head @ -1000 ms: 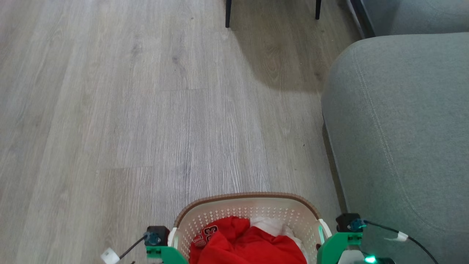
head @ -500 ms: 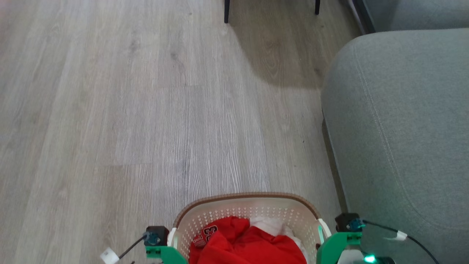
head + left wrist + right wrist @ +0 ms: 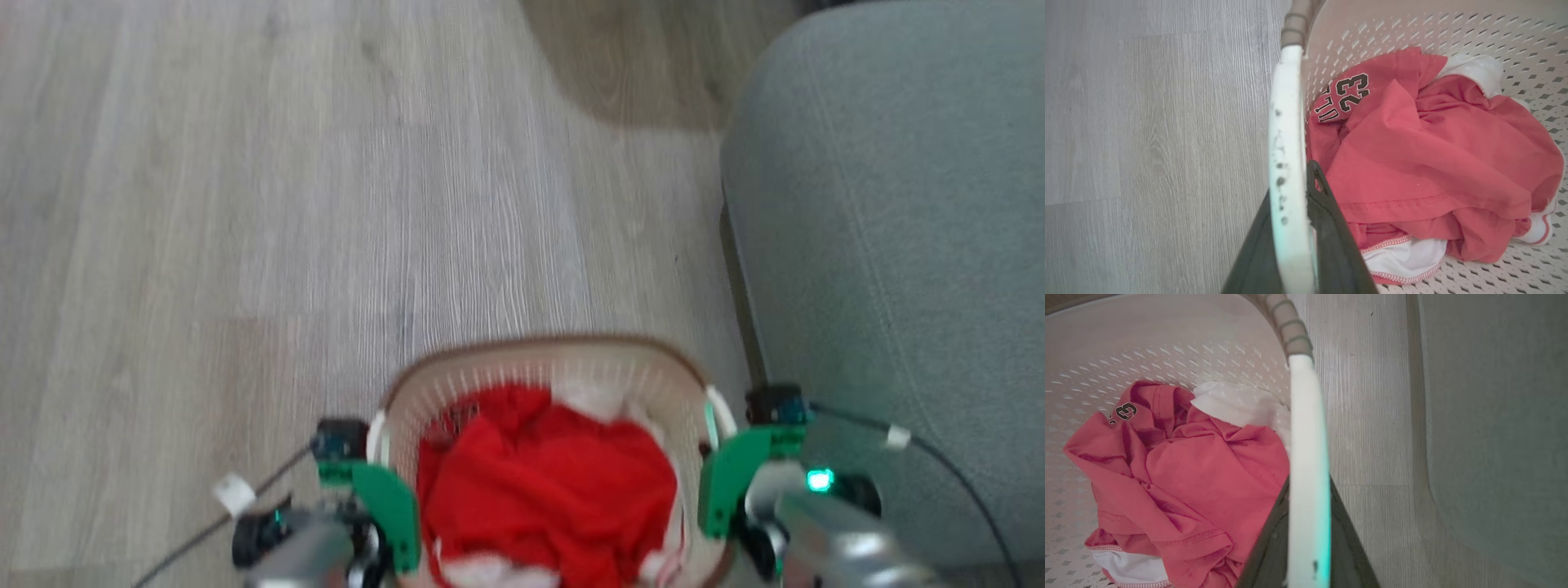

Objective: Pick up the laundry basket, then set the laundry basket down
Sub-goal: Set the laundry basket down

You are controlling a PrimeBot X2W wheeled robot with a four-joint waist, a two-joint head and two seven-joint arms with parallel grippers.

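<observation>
— Fingers?
— My left gripper [image 3: 1294, 179] is clamped on the left handle [image 3: 1286, 122] of the laundry basket [image 3: 563, 363], and my right gripper [image 3: 1308, 486] on the right handle [image 3: 1306, 416].
— And where's the basket?
— Between them, with a red jersey [image 3: 547, 482] inside. The wood floor [image 3: 245, 204] lies beyond, and a grey sofa [image 3: 882, 245] is just to the right.

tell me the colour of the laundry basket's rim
Brown, with a woven look; the rim of the laundry basket shows most in the head view.

view tilted downward, more laundry basket [image 3: 535, 359] showing
</observation>
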